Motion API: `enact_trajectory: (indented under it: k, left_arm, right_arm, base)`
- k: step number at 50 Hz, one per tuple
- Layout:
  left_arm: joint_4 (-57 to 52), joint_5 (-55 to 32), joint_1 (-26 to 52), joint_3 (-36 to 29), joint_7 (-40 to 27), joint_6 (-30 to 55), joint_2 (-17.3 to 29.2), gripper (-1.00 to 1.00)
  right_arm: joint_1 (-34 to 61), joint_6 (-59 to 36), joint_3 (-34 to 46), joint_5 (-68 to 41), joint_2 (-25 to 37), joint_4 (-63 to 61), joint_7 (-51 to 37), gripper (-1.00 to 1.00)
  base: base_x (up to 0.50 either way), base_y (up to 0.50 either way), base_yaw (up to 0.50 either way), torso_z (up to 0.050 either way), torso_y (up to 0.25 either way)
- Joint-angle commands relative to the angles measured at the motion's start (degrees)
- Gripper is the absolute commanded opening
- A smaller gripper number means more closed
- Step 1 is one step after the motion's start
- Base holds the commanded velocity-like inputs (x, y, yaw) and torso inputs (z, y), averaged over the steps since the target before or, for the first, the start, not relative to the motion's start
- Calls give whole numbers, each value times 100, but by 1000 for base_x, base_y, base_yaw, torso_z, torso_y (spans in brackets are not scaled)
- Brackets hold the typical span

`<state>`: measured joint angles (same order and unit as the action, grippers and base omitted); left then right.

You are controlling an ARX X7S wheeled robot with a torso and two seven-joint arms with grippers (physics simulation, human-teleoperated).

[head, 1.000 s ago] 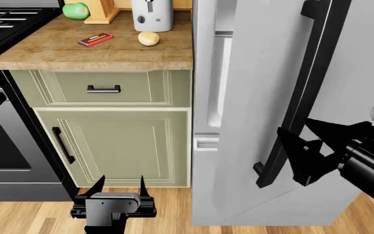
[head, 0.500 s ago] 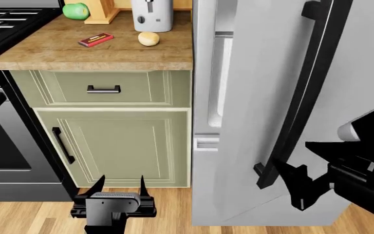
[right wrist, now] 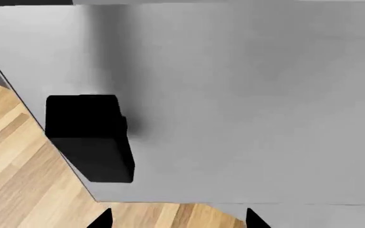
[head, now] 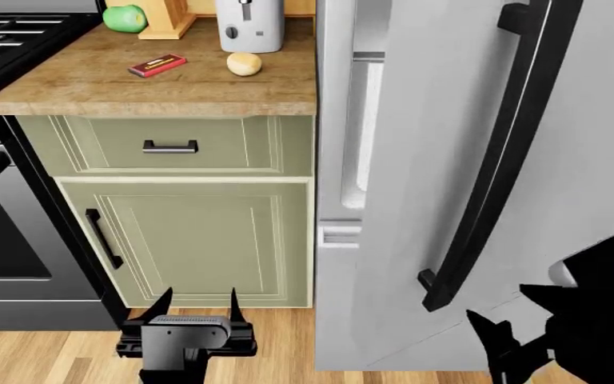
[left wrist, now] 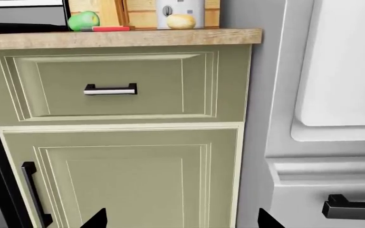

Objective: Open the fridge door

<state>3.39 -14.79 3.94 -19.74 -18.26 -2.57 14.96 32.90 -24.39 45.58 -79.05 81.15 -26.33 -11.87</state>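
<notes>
So the door (head: 446,184) is already swung partway out from the fridge, you can see the inner edge and the gap along its hinge-free side next to the cabinet (head: 185,240). It fills the right half of the head view. My guess is the right gripper (head: 504,352) sits low, just below the bottom end of the handle (head: 499,160) and off it, because it's lining up for another pull or push on the door. Its fingers are spread apart with nothing between them (the wrist view shows both tips apart with the door's lower corner and the handle's bottom mount in front).

The left gripper (head: 195,308) hangs open well above the floor in front of the cabinet, parked out of the way I'd say, since this job really only needs one arm.

The door itself is a smooth pale grey panel, tall and wide, with one long black bar handle running nearly its full height, slightly bowed.
</notes>
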Motion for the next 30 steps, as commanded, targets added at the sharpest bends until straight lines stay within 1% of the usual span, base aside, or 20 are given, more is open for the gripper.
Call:
enact_trajectory:
  k: [1, 10, 16, 22, 27, 30]
  left_arm:
    - [35, -14, 15, -19, -8, -35, 11, 100]
    - [10, -19, 20, -42, -29, -19, 25, 100]
    - [-56, -25, 2, -57, -54, 14, 43, 100]
    - [-30, -25, 9, -68, -56, -16, 49, 100]
    - [-46, -36, 13, -75, -65, -10, 57, 100]
    - [-42, -44, 12, -72, -68, -28, 60, 100]
  right_arm:
    - [-1288, 1060, 675, 980, 372, 301, -391, 100]
    - [-2266, 2789, 1400, 1502, 691, 211, -740, 100]
    - [-2688, 3512, 1765, 2068, 649, 73, -1057, 100]
    - [-2944, 3685, 1985, 3221, 250, -428, -1789, 100]
    - [-3096, 3632, 2107, 4053, -449, -459, -2407, 100]
    - [-3199, 3866, 2090, 4324, -704, -383, -2767, 100]
  base:
    - [0, 0, 0, 0, 0]
    - [0, 0, 0, 0, 0]
    - [0, 0, 0, 0, 0]
    - [0, 0, 0, 0, 0]
    - [0, 0, 0, 0, 0]
    - [0, 0, 0, 0, 0]
